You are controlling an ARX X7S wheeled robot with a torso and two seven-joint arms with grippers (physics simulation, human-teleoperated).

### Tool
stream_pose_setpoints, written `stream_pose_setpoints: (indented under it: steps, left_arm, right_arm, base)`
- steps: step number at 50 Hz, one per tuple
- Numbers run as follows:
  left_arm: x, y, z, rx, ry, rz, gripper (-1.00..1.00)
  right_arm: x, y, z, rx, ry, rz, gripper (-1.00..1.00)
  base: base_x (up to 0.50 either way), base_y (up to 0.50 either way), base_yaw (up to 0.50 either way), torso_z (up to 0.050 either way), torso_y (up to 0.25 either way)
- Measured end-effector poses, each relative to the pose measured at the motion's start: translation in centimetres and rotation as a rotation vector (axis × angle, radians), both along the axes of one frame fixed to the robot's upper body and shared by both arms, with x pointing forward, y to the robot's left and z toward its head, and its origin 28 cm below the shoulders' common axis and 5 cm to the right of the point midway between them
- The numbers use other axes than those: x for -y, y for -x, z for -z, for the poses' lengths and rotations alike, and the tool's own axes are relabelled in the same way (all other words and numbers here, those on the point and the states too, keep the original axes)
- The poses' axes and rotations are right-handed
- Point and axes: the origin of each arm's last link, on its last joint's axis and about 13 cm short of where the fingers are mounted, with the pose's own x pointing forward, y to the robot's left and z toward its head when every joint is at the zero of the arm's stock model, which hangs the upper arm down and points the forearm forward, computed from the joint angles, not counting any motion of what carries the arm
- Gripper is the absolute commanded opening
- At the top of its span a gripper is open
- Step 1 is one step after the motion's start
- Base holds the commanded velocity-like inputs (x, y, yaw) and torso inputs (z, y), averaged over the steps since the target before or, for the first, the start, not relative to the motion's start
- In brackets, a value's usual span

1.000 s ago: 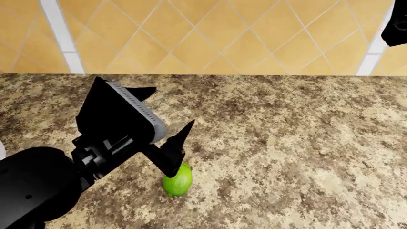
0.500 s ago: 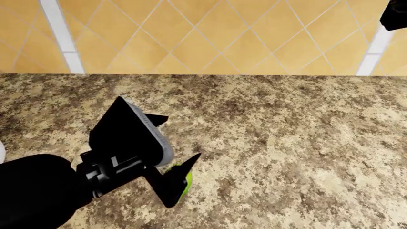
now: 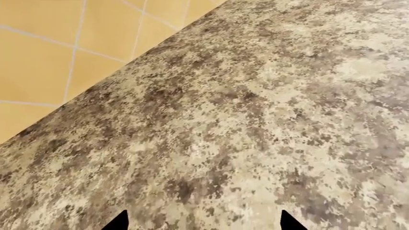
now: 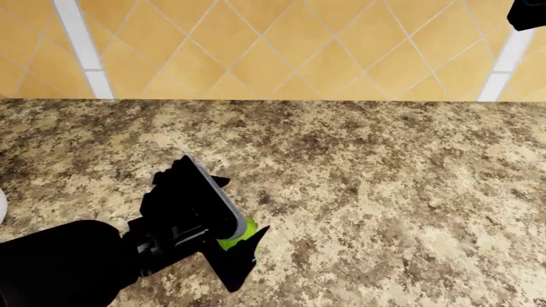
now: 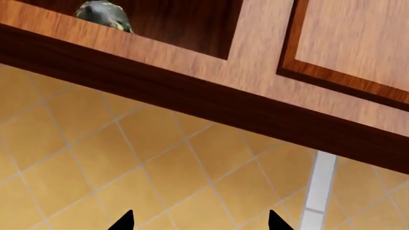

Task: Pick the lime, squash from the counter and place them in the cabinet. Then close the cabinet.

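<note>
lime (image 4: 236,231): mostly covered by the left gripper (image 4: 224,220), only a green sliver peeks out in the head view
left gripper: just two fingertips at the wrist view's edge; grip on the lime can't be judged
squash (image 5: 104,15): cut off by the frame edge, inside the cabinet (image 5: 211,81)
right gripper (image 5: 198,221): only fingertips showing

Head + L wrist: counter (image 4: 384,192) shared

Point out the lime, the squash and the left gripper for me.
lime (image 4: 236,231), head view, on the green strip showing beside the gripper's pad.
squash (image 5: 104,14), right wrist view, on its mottled body inside the open cabinet.
left gripper (image 4: 230,240), head view, midway between its fingertips, around the lime.
</note>
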Motion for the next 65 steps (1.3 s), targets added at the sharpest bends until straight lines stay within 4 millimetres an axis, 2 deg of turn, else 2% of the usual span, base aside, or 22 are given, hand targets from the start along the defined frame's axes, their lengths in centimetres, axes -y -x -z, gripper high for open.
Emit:
stream_pose_setpoints:
  steps: [55, 56, 65]
  left_arm:
    - [0.3, -0.3, 4.2, -0.124, -0.029, 0.015, 1.0]
    - [0.3, -0.4, 4.2, -0.125, -0.027, 0.016, -1.0]
    - [0.4, -0.2, 4.5, -0.133, -0.022, 0.018, -1.0]
  right_arm:
    - [-0.1, -0.5, 0.0, 0.002, 0.004, 0.009, 1.0]
    - [-0.1, -0.5, 0.0, 0.002, 0.004, 0.009, 1.0]
    - [-0.1, -0.6, 0.0, 0.002, 0.002, 0.011, 1.0]
  base:
    - [0.0, 0.0, 0.0, 0.0, 0.0]
    - [0.0, 0.0, 0.0, 0.0, 0.0]
    - [0.0, 0.0, 0.0, 0.0, 0.0]
